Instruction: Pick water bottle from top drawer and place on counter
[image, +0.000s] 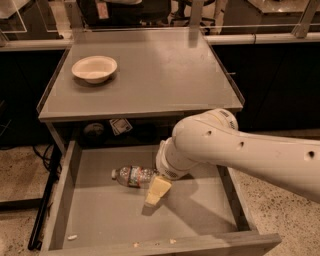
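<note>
The fingers (158, 189) showed only as one cream wedge pointing down at the floor of the top drawer (65, 200), and I could not tell whether they stood apart or together. The gripper (155, 193) hung inside the open drawer, just beside the base end of the water bottle (132, 176). The bottle lay on its side near the middle of the drawer floor, with its cap toward the left wall.

The likeliest trouble was rolling. The bottle was round, ribbed and probably light, so a glancing touch at its end could have sent it toward the back or spun it out of reach. A grip taken that far from its middle might also have let it tip and slip on the way up. The thick arm (240, 150) sat close under the front edge of the counter (165, 75), so a straight lift could have knocked that edge. A careless placement could have bumped the bowl (94, 68) at the counter's back left.

By count there was one water bottle, one bowl, one open drawer and one counter. There were three small pale crumbs (72, 237) near the drawer's front. Two small items (120, 126) sat in the dark space under the counter.
</note>
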